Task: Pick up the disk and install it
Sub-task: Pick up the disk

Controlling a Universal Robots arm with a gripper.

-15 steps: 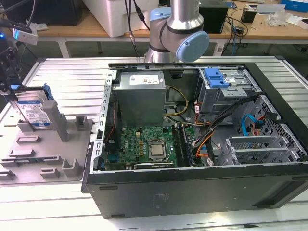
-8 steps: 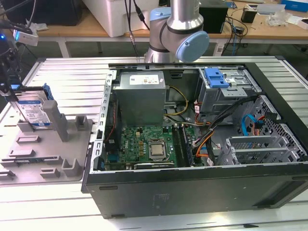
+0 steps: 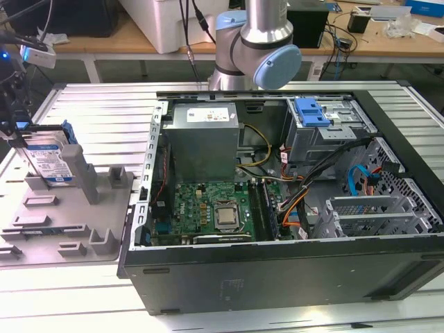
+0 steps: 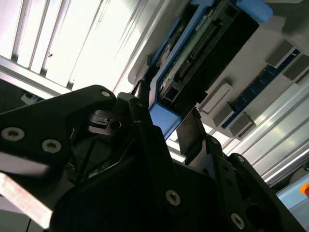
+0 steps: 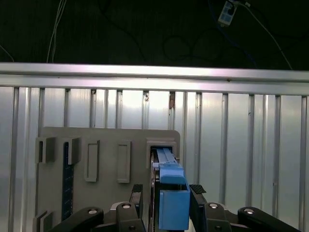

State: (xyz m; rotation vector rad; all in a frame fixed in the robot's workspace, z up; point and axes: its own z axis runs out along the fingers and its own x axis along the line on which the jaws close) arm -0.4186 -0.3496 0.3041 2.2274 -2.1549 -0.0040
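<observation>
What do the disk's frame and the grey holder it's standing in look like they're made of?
The disk: its frame looks like moulded plastic, matte blue with rounded edges. The grey holder: seemingly plastic too, perhaps printed, uniformly dull with blocky raised slots.

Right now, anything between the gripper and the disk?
Nothing visible. In the first wrist view the gripper sits astride the disk, which stands on edge in a slot of the grey fixture.

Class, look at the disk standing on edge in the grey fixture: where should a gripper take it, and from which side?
Grip the disk by its top edge, across its thin blue-framed thickness, from above. It stands upright in a slot of the grey fixture, so its lower part is held.
</observation>
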